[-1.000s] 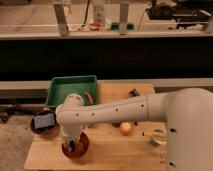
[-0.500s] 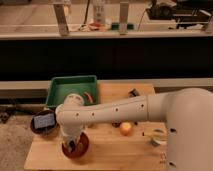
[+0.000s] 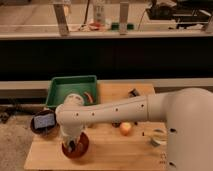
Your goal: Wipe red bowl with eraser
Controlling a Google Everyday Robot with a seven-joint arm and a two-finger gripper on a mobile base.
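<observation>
The red bowl (image 3: 80,149) sits near the front left of the wooden table (image 3: 115,150). It is small, round and dark red. My white arm reaches across from the right and bends down over the bowl. My gripper (image 3: 73,145) is above the bowl, pointing down, with a dark object at its tip that may be the eraser. The arm hides much of the bowl's inside. An orange fruit (image 3: 126,128) lies to the right of the bowl.
A green tray (image 3: 60,90) stands at the back left. A dark brown bowl (image 3: 35,127) holding a blue-screened device (image 3: 43,120) sits at the left edge. A small dark object (image 3: 133,92) lies at the back, and a clear roll (image 3: 158,138) at the right.
</observation>
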